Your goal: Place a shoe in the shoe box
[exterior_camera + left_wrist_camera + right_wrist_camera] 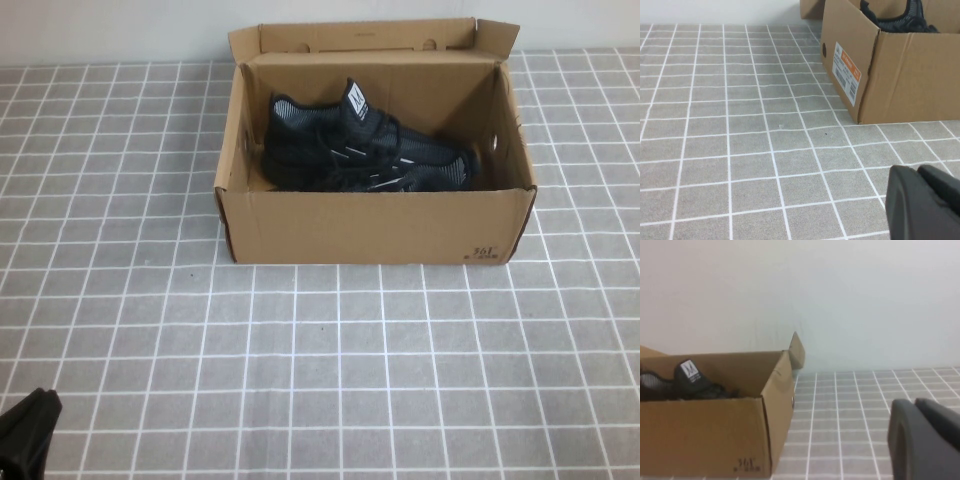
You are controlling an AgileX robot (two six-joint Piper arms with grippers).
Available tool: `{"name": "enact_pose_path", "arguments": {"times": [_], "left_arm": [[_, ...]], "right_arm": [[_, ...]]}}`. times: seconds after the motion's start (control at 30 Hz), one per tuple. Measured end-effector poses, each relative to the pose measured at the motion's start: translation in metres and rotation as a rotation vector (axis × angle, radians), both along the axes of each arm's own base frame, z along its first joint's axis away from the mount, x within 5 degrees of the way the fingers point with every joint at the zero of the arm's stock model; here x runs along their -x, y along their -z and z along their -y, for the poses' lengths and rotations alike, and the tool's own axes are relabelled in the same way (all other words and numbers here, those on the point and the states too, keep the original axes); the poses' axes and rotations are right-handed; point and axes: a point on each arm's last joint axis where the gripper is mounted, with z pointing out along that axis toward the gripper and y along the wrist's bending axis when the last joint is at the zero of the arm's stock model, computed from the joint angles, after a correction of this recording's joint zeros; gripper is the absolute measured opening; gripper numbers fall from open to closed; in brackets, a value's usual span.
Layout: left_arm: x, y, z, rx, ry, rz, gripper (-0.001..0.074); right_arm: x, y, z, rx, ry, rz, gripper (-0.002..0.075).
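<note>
The brown shoe box stands open at the far middle of the table, its lid flap up at the back. A black knit shoe with a white tongue label lies inside it; more black knit with white dashes lies in front of it, and I cannot tell them apart. The box and shoe show in the left wrist view, and the box and shoe in the right wrist view. My left gripper is shut and empty at the near left corner. My right gripper is shut and empty, right of the box, outside the high view.
The table is covered with a grey cloth with a white grid. A white wall runs behind the box. An orange and white label is on the box's left end wall.
</note>
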Motion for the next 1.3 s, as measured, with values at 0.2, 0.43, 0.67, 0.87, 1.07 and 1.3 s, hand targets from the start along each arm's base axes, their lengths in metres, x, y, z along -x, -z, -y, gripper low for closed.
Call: {"name": "enact_pose_path", "arguments": {"times": [0.2, 0.43, 0.67, 0.87, 1.07, 1.3], "left_arm": [[0.000, 0.000, 0.000, 0.000, 0.000, 0.000, -0.0001], [0.000, 0.000, 0.000, 0.000, 0.000, 0.000, -0.0001], [0.000, 0.000, 0.000, 0.000, 0.000, 0.000, -0.0001], [0.000, 0.000, 0.000, 0.000, 0.000, 0.000, -0.0001], [0.000, 0.000, 0.000, 0.000, 0.000, 0.000, -0.0001], [0.000, 0.000, 0.000, 0.000, 0.001, -0.001, -0.0001]], "right_arm": [[0.002, 0.015, -0.004, 0.057, -0.036, -0.150, -0.0016], [0.005, 0.035, -0.007, 0.122, -0.084, -0.366, -0.0016], [0.005, 0.036, -0.007, 0.123, -0.086, -0.373, -0.0017], [0.005, 0.036, -0.007, 0.123, -0.086, -0.373, -0.0016], [0.005, 0.036, -0.007, 0.123, -0.086, -0.373, -0.0017], [0.005, 0.036, -0.007, 0.123, -0.086, -0.376, -0.0016]]}}
